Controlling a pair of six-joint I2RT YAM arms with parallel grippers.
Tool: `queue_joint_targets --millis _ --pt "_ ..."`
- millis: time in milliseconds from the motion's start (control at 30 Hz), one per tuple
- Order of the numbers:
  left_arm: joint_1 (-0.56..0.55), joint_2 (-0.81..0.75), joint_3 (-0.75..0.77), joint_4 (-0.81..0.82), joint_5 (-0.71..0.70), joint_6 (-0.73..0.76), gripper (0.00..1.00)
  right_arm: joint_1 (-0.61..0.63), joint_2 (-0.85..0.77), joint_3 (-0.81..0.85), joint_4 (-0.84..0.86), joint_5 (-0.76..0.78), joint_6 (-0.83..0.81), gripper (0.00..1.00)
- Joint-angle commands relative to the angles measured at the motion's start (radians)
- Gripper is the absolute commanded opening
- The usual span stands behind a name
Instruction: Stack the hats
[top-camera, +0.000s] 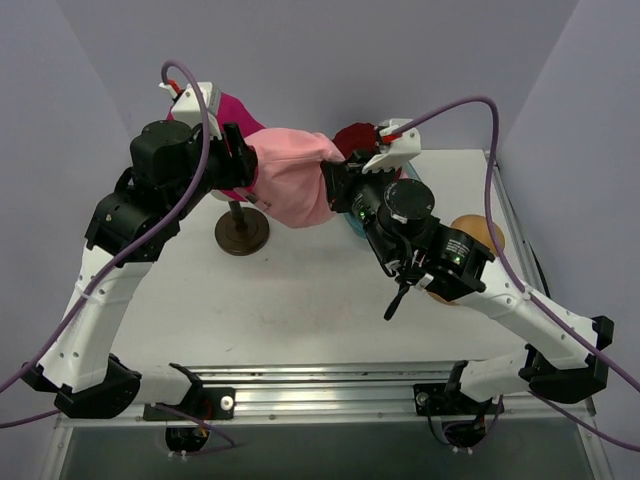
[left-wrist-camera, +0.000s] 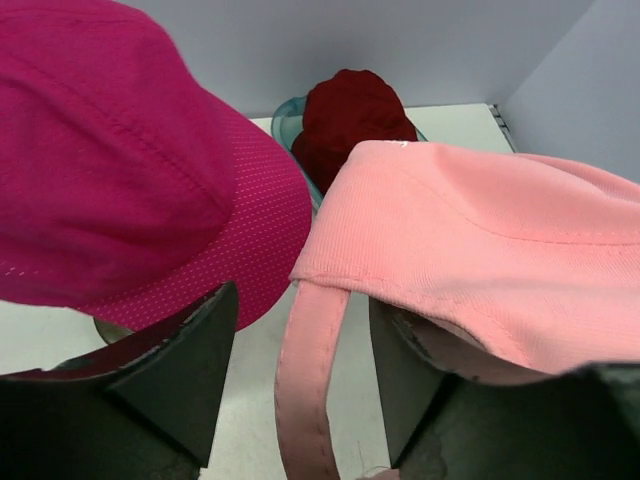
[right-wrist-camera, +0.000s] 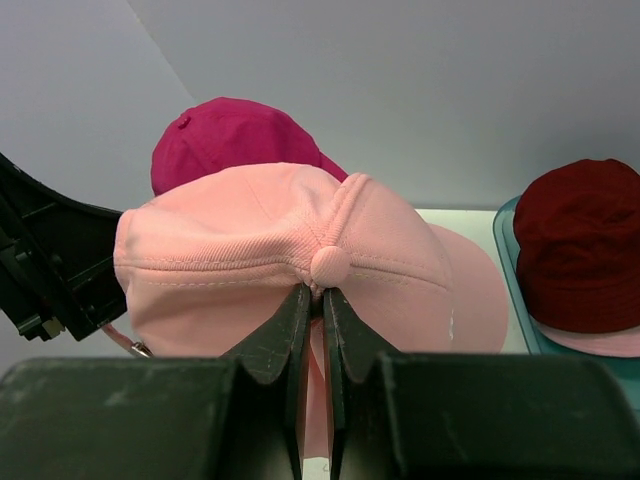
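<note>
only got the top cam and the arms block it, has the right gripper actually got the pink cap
observer: yes, the right gripper is shut on the pale pink cap, just under its crown button.
operator: and the left one
observer: the left gripper is open, with the cap's back strap hanging loose between its jaws.
operator: other hats?
observer: the dark red hat sits in the teal tray, on top of another pale pink hat.
</note>
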Motion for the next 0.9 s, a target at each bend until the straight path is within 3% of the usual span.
queue_joint_targets --millis 0,100,133,200,300,400,467,567,867 --pt "0.000 -0.051 0.048 -0.028 -0.109 0.054 0.58 0.040 0.010 0.051 0.132 0.071 -0.040 0.00" --pt "0.000 -0.046 0.086 -0.038 -0.154 0.083 0.61 0.075 0.038 0.074 0.160 0.103 -0.076 0.00" --pt "0.001 -0.043 0.100 -0.042 -0.165 0.095 0.73 0.082 0.047 0.085 0.166 0.111 -0.083 0.00" --pt "0.003 -0.028 0.146 -0.062 -0.181 0.109 0.75 0.096 0.075 0.120 0.169 0.129 -0.108 0.00" --pt "0.012 0.001 0.193 -0.076 -0.177 0.137 0.54 0.102 0.115 0.171 0.171 0.144 -0.134 0.00" --pt "0.017 0.040 0.254 -0.102 -0.175 0.155 0.18 0.107 0.147 0.200 0.191 0.141 -0.143 0.00" --pt "0.020 0.070 0.290 -0.136 -0.194 0.161 0.03 0.112 0.162 0.211 0.209 0.137 -0.155 0.00" --pt "0.043 0.100 0.341 -0.143 -0.217 0.187 0.02 0.119 0.198 0.258 0.226 0.135 -0.184 0.00" --pt "0.242 0.250 0.561 -0.165 -0.048 0.227 0.02 0.124 0.385 0.499 0.209 0.108 -0.273 0.00"
